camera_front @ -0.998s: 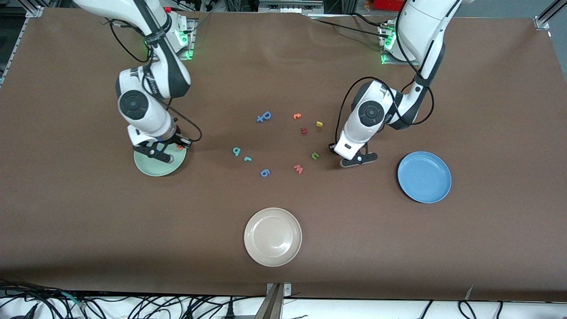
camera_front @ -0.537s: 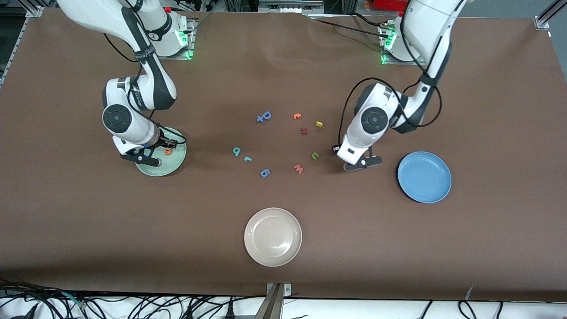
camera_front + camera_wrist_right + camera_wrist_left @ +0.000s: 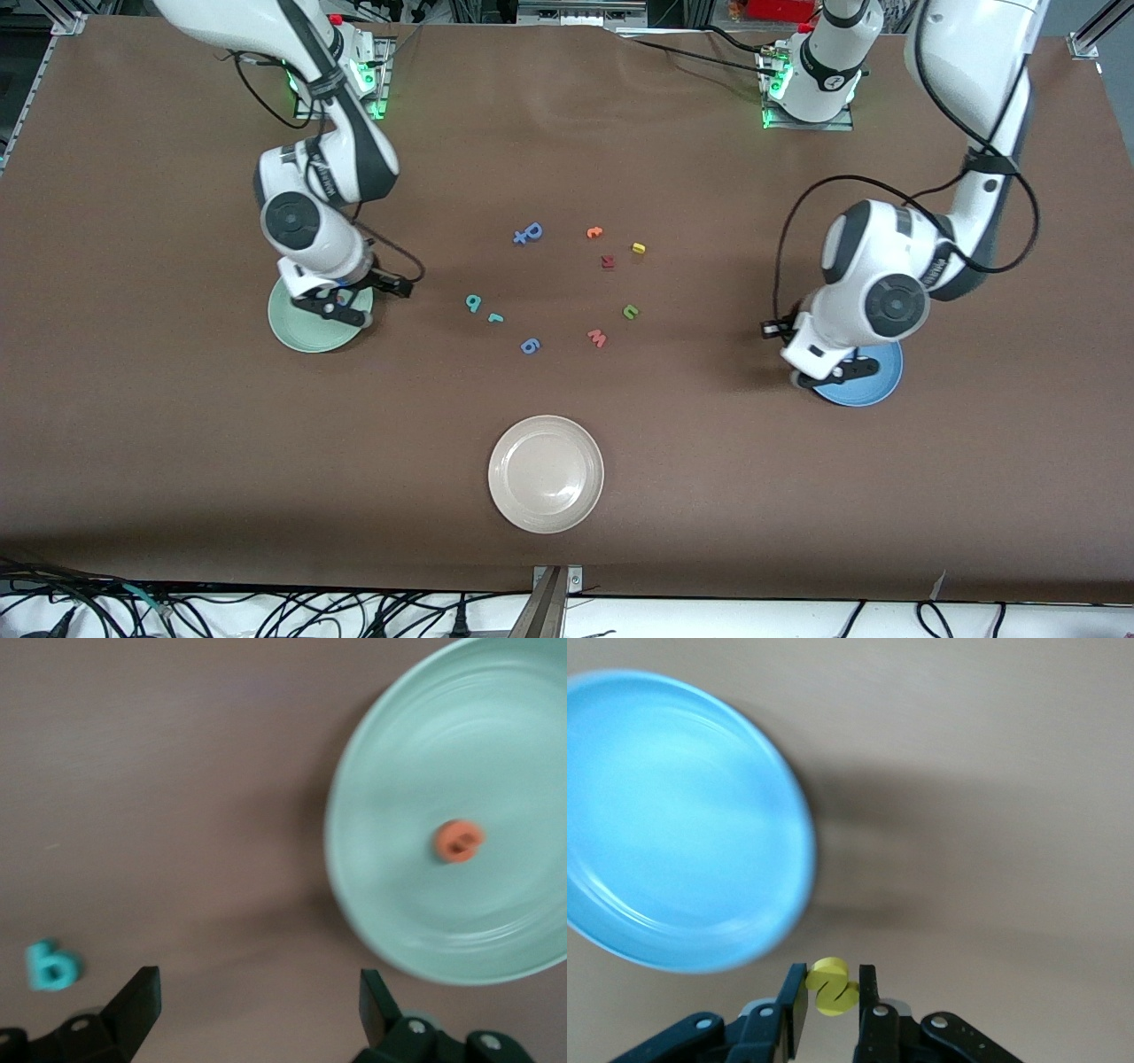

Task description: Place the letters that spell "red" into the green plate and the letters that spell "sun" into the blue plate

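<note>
Beside the blue plate: left gripper pinching yellow "s". Over the green plate rim: right gripper jaws spread, orange "e" in plate.

A cream-white plate sits on the brown table, nearest the front camera. Among the scattered letters lie 2 blue letters, a pink "w", a dark red letter and a small orange letter.
</note>
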